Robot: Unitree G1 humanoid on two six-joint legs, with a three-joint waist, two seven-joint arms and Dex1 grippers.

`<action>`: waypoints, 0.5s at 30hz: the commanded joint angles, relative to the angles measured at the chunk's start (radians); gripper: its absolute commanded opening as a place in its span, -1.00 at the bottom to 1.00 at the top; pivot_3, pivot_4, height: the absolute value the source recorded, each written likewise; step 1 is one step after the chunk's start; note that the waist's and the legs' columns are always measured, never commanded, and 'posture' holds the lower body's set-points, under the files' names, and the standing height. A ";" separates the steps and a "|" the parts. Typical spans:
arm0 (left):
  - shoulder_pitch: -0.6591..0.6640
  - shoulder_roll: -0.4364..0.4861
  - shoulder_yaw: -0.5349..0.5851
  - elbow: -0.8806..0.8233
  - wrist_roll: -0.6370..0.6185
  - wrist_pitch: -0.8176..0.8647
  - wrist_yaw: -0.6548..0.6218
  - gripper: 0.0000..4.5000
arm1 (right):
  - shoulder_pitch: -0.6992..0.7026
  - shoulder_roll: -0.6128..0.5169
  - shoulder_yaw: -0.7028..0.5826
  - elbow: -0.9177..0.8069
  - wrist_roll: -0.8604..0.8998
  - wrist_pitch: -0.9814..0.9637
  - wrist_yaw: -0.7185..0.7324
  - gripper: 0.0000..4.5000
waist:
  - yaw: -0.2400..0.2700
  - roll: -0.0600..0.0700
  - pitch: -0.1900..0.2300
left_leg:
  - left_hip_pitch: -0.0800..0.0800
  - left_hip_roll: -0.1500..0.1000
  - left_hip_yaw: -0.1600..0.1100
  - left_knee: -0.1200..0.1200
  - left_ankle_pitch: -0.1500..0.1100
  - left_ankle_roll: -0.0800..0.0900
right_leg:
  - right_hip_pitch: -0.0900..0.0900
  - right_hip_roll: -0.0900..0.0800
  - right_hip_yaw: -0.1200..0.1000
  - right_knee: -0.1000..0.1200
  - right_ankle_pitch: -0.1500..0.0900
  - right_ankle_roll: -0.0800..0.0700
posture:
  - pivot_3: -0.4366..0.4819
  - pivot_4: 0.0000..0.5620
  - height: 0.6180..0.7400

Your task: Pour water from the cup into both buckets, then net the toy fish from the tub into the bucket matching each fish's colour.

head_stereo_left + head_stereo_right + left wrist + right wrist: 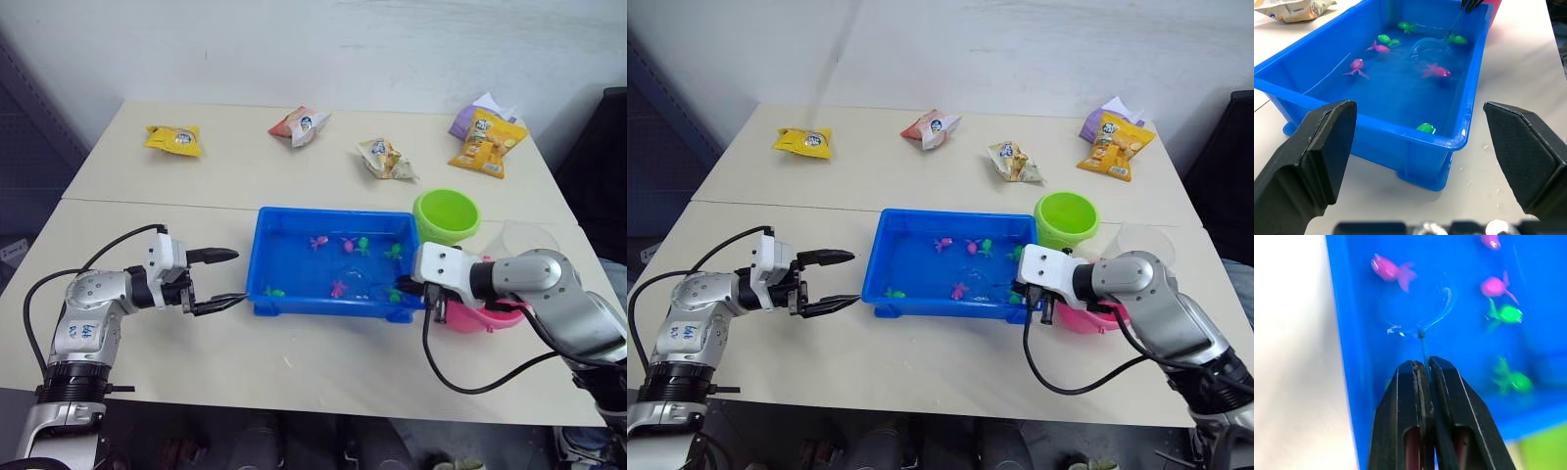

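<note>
Over at the left of the head view my left pincer (pixel 219 279) is just hanging there, spread wide with nothing in it, beside the tub (pixel 294 305) that sits mid-frame on the table (pixel 196 176). My right pincer (pixel 1422 367) is pressed tight on the net (pixel 1418 308) handle, hoop dipped in the water next to a pink fish (pixel 1387 269), so I'd say we're on the netting step. Next I reckon it's scoop under that one, then lift over to the pink bucket (pixel 485 318) lower right, not the green bucket (pixel 447 213) behind it.

Tub (pixel 294 305) centre frame, buckets right of it.
Toy fish (pixel 339 288) and net (pixel 359 278) in tub; snack bags (pixel 174 139) across upper frame.
</note>
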 commanded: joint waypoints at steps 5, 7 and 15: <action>-0.030 -0.004 0.008 0.014 0.006 -0.028 0.003 0.98 | 0.001 0.065 -0.134 0.005 0.157 0.167 -0.018 -1.00 | 0.001 0.000 0.000 | 0.000 0.000 -0.001 0.000 0.000 0.000 | 0.001 0.000 -0.001 0.000 0.000 0.000 | -0.05 -0.47 0.97; -0.034 -0.004 0.007 0.019 0.007 -0.031 0.003 0.98 | 0.001 0.078 -0.163 0.001 0.190 0.196 -0.029 -1.00 | 0.001 0.000 0.000 | 0.000 0.000 -0.001 0.000 0.000 0.000 | 0.001 0.000 -0.001 0.000 0.000 0.000 | -0.05 -0.47 0.97; -0.053 -0.006 -0.002 0.007 0.000 -0.026 -0.007 0.98 | 0.085 0.065 -0.343 -0.107 0.337 0.305 -0.061 -1.00 | 0.001 0.000 0.000 | 0.000 0.000 -0.001 0.000 0.000 0.000 | 0.001 0.000 -0.001 0.001 0.000 0.000 | -0.05 -0.47 0.97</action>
